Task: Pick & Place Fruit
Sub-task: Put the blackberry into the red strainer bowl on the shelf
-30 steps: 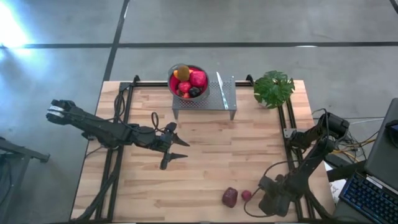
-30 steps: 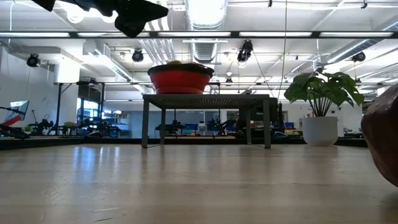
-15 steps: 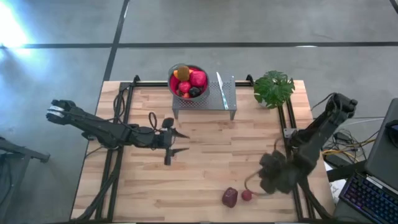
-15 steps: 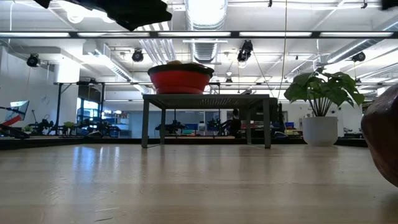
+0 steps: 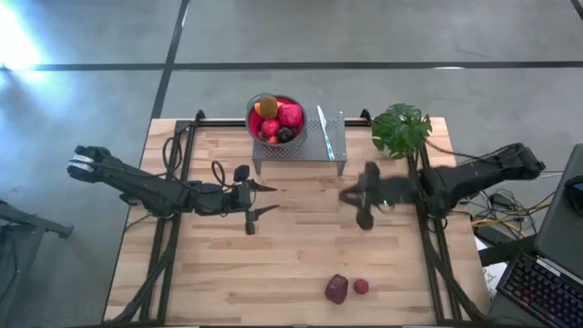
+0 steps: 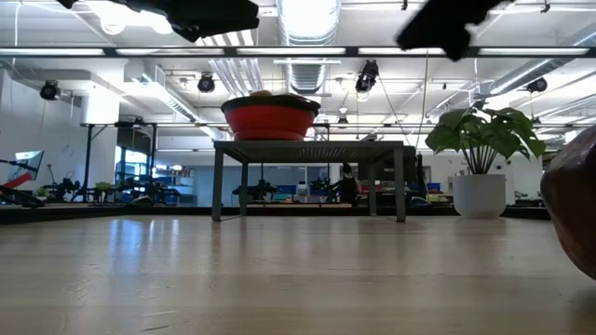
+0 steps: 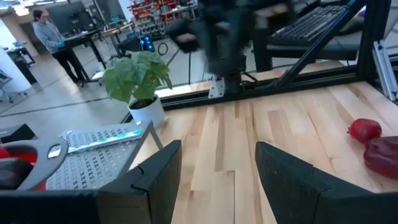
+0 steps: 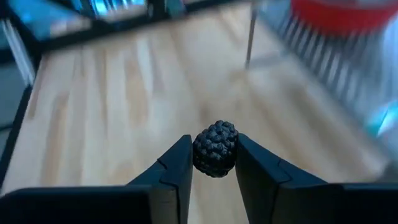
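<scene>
Near the front edge of the table (image 5: 301,264) lie a maroon fruit (image 5: 337,289) and a small red one (image 5: 362,286), just beside each other. Mid-table, the right gripper (image 8: 214,177) pinches a dark bumpy berry (image 8: 215,148) above the wood, while the left gripper (image 5: 257,200) hovers with fingers apart, holding nothing. Farther back, the bowl (image 5: 253,126) of fruit sits on a metal stand (image 5: 310,150) with a plant (image 5: 401,128) beside it.

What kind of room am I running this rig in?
Probably an open robotics lab or workshop: exposed ceiling ducts with strip lights, a person standing at workbenches behind the table, and a backlit keyboard beside the rig.
</scene>
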